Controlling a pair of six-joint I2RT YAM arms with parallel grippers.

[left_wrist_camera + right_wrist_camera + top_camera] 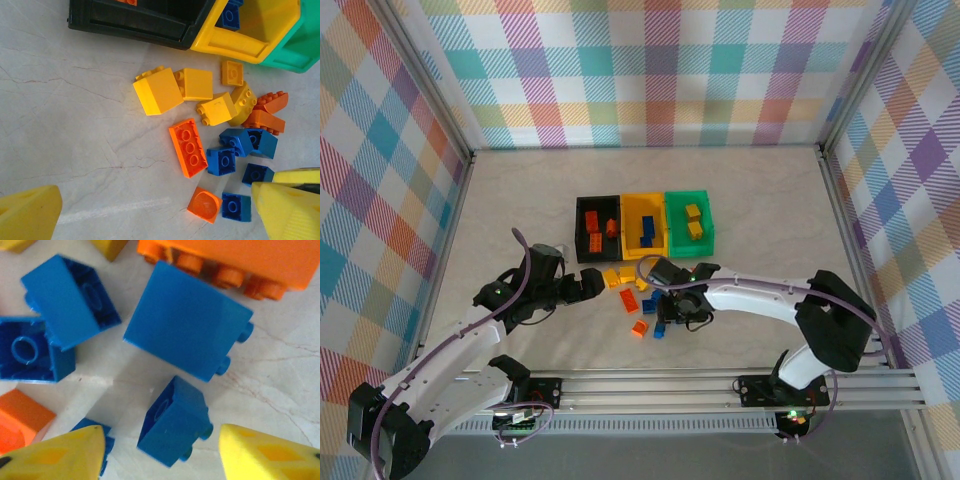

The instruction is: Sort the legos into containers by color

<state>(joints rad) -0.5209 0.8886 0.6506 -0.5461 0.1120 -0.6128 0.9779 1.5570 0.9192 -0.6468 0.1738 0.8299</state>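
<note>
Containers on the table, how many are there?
3, side by side in a row: the black bin on the left, the yellow bin in the middle, the green bin on the right. None appears hidden.

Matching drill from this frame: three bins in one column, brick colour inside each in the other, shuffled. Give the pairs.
Column 1
1. black bin
2. yellow bin
3. green bin

Column 2
a. blue bricks
b. orange bricks
c. yellow bricks

Pairs: 1-b, 2-a, 3-c
</note>
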